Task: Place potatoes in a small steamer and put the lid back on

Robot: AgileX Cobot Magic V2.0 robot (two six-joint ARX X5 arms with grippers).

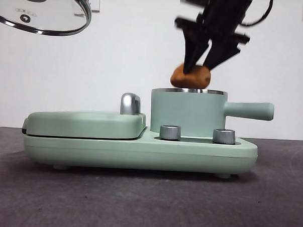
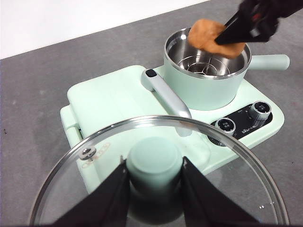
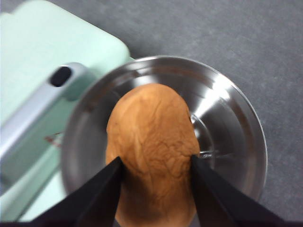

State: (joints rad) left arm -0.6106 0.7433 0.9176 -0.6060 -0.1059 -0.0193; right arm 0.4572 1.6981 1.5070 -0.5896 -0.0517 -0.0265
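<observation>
The potato point(image 1: 191, 76), a creased orange-brown lump, hangs just above the steel rim of the small steamer point(image 1: 187, 113) right of centre in the front view, not yet inside; the right gripper point(image 3: 156, 163) pinches it from both sides, jaws closed against its skin, and the right wrist view shows the bare steel bowl directly under it. The pot stands open on its mint-green base point(image 1: 140, 148), its long handle pointing toward the right edge of the frame. The lid point(image 1: 43, 10) is off, tilted in the air at the upper left of the front view, its green knob point(image 2: 155, 163) clamped between the jaws of the left gripper point(image 2: 155, 165). By this reading the task is about halfway: lowering and releasing the potato remains, then the lid must go back on the pot.
</observation>
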